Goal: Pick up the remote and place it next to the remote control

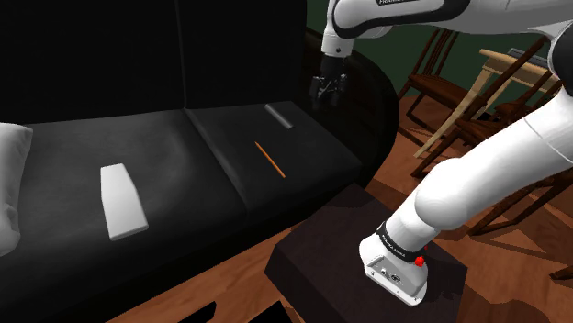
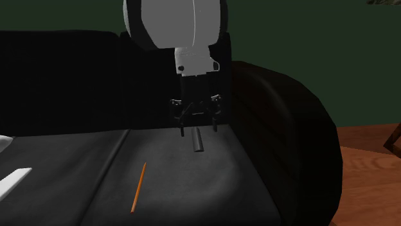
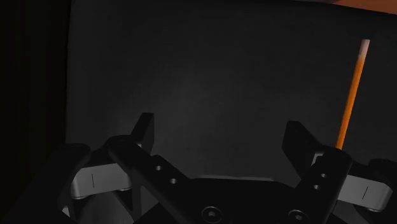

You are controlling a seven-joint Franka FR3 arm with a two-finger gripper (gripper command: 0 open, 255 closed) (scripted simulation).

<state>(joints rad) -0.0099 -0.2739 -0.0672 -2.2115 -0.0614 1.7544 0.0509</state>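
dark sofa seat (image 1: pixel 184 174) | gripper (image 1: pixel 327 96) spread wide, empty, above grey remote (image 1: pixel 278 116) lying near backrest | step: descend straight, fingers across its narrow width, centred, then close | avoid orange pencil (image 1: pixel 270 159) | target: white remote control (image 1: pixel 122 200), neighbouring cushion

On the sofa (image 1: pixel 202 197), the rear remote (image 1: pixel 278 116) lay on the seat at the shoulder view's right, close to the backrest (image 1: pixel 138 55). The pencil (image 1: pixel 270 159) lay before it on the same seat, apart. The second remote (image 1: pixel 122 200) lay on the left seat, with a pillow (image 1: pixel 11 174) further left. The fingers (image 3: pixel 299 137) hung above the rear remote, beside the armrest (image 1: pixel 367 101).
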